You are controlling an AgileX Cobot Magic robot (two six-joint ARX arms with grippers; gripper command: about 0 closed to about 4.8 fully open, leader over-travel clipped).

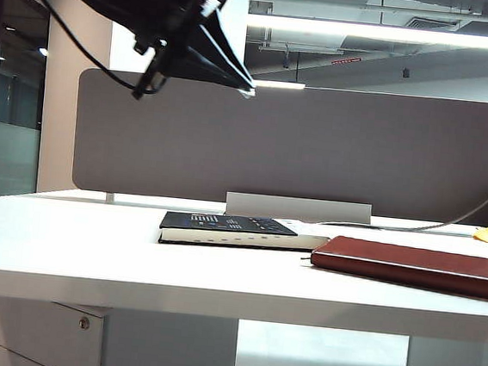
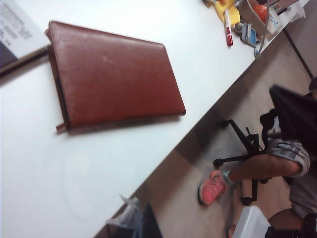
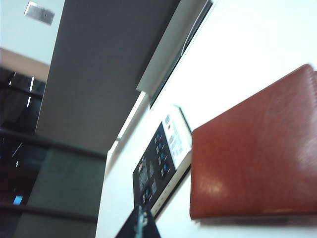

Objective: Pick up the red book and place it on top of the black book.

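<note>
Side by side on the tabletop (image 1: pixel 65 244) lie the red book (image 1: pixel 417 266) and black book (image 1: pixel 227 227). Raised left gripper (image 1: pixel 246 88): jaws together, empty. Right gripper (image 3: pixel 140 227): jaws together, empty.

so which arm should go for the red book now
Probably right. The red book lies on the right of the table, close by the right gripper, though its jaws are shut and must open. The left gripper hangs high near the middle of the exterior view, above the black book.

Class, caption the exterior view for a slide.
Red book lies beside black book on white table.
</note>
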